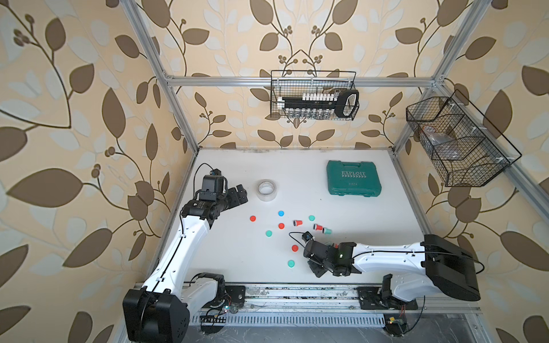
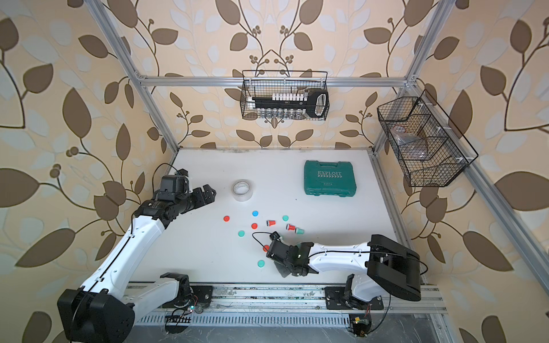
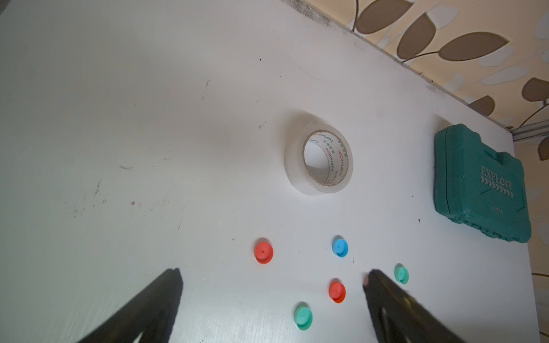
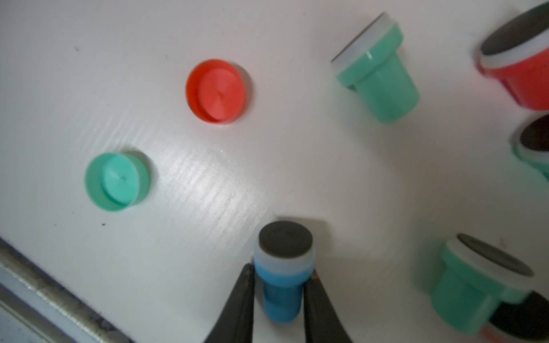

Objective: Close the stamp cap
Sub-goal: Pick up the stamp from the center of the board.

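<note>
My right gripper (image 4: pixel 281 271) is part open around a blue stamp (image 4: pixel 282 291); its fingers stand on both sides of the stem, and its black pad face with the white ring points up toward the wrist camera. A red cap (image 4: pixel 216 90) and a green cap (image 4: pixel 117 181) lie open side up ahead of it. The blue cap (image 1: pixel 281 213) rests mid-table, also visible from the left wrist (image 3: pixel 340 247). Other red and green stamps (image 1: pixel 318 227) lie uncapped nearby. In both top views the blue stamp is hidden under the right gripper (image 1: pixel 316 268). My left gripper (image 3: pixel 273 277) hangs open and empty at the table's left.
A roll of clear tape (image 1: pixel 267 190) sits beyond the caps. A green tool case (image 1: pixel 353 181) lies at the back right. Wire baskets (image 1: pixel 315 95) hang on the back and right walls. Several loose red and green caps (image 1: pixel 269 233) dot the middle of the table.
</note>
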Action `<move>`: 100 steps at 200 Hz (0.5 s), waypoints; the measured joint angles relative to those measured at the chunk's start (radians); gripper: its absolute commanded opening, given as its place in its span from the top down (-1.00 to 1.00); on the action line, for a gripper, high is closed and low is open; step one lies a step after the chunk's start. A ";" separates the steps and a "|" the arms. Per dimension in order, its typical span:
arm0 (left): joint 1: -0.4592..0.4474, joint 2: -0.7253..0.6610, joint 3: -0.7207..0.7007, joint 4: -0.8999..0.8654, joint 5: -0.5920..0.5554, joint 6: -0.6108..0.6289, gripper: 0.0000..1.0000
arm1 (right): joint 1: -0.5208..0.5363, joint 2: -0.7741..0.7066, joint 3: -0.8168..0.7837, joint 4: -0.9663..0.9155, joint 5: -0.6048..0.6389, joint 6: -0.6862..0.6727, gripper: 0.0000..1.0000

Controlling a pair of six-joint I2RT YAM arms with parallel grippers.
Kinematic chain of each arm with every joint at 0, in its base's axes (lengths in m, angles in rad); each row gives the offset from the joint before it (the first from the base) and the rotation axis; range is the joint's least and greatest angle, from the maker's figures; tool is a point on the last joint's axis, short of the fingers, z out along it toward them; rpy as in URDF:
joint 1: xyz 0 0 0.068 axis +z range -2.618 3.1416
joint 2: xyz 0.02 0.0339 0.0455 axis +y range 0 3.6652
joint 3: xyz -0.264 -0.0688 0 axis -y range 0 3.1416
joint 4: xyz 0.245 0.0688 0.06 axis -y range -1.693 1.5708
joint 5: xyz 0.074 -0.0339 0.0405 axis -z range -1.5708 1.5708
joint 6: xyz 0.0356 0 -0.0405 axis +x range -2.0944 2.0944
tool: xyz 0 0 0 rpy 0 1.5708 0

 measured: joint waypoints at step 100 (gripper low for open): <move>0.000 0.019 0.000 0.009 0.115 0.005 -0.97 | 0.004 -0.060 -0.011 -0.005 0.011 0.000 0.69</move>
